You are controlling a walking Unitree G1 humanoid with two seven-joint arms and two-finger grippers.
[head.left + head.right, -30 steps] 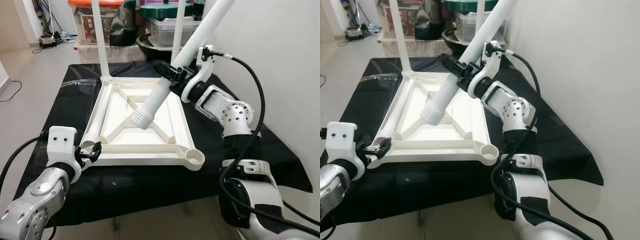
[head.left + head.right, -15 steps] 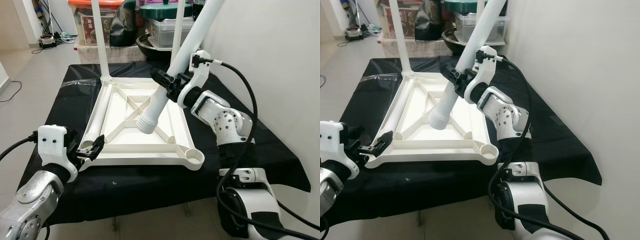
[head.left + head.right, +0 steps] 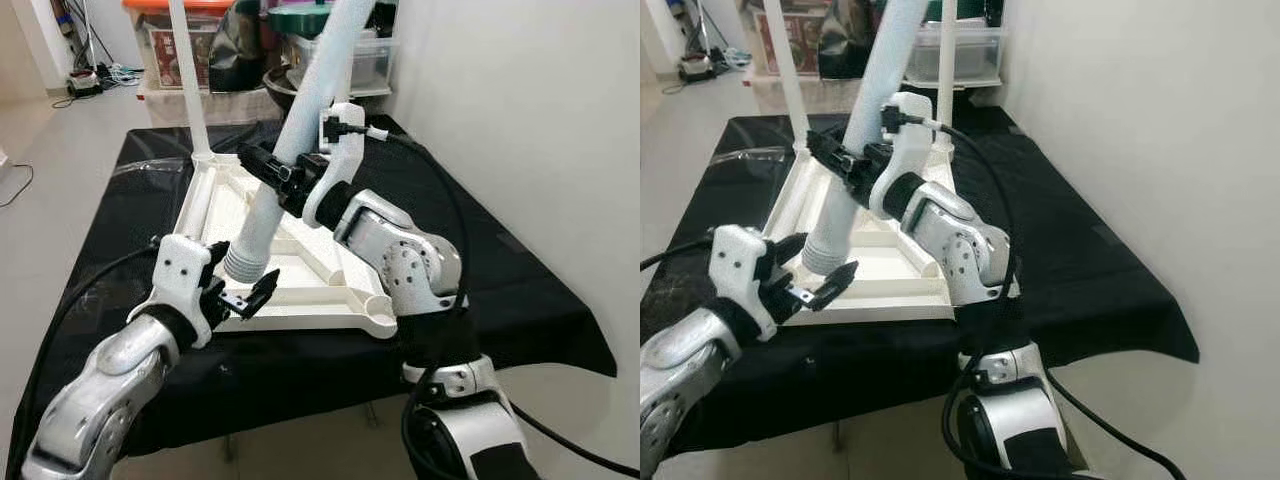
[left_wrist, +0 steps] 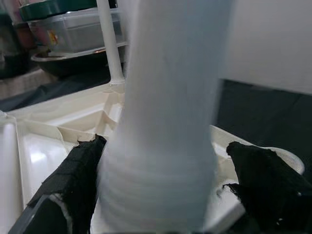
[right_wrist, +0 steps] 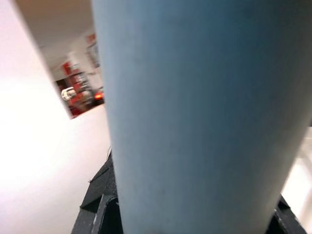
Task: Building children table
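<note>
The white table top (image 3: 325, 297) lies upside down on a table covered in black cloth (image 3: 500, 270). Two white legs (image 3: 186, 80) stand upright at its far corners. My right gripper (image 3: 272, 172) is shut on a third white leg (image 3: 262, 215), which is tilted steeply over the table top. The leg's ribbed end (image 3: 244, 264) hangs just above the near-left part of the top. My left gripper (image 3: 249, 292) is open, and its black fingers (image 4: 73, 180) stand on either side of that ribbed end (image 4: 161, 195). In the right wrist view the leg (image 5: 204, 112) sits close between the fingers.
Another white leg (image 3: 198, 205) lies along the left rim of the top. An open socket (image 3: 385, 316) is at the near-right corner. Storage boxes and pots (image 3: 250, 50) crowd a raised, pale-covered surface behind the table. A white wall (image 3: 520, 120) runs close on the right, and bare floor (image 3: 50, 150) lies to the left.
My right gripper has swung the leg leftward and more upright. My left gripper has left the top's near-left corner and risen to the leg's ribbed end. The head camera has shifted too.
</note>
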